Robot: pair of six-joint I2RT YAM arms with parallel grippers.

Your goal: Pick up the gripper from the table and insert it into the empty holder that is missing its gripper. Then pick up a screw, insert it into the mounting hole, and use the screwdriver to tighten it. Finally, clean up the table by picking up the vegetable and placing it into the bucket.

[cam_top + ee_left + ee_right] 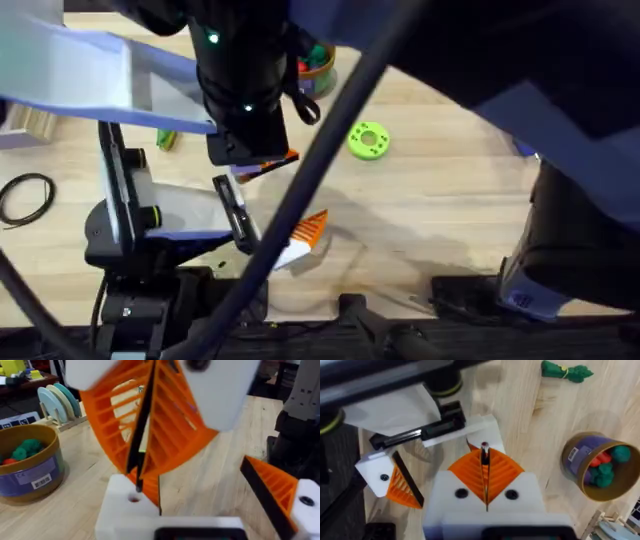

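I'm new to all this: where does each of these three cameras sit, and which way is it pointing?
Overhead: fixed above the table, looking down and forward; both arms loom dark and blurred, above the green disc.
Left wrist: rides the left arm, looking past its own orange fingers at the bucket.
Right wrist: rides the right arm, looking down past its orange fingers at the bucket and green vegetable.
Shared: both wrist views show the bucket.

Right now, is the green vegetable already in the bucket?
No. The vegetable lies on the table, apart from the bucket.
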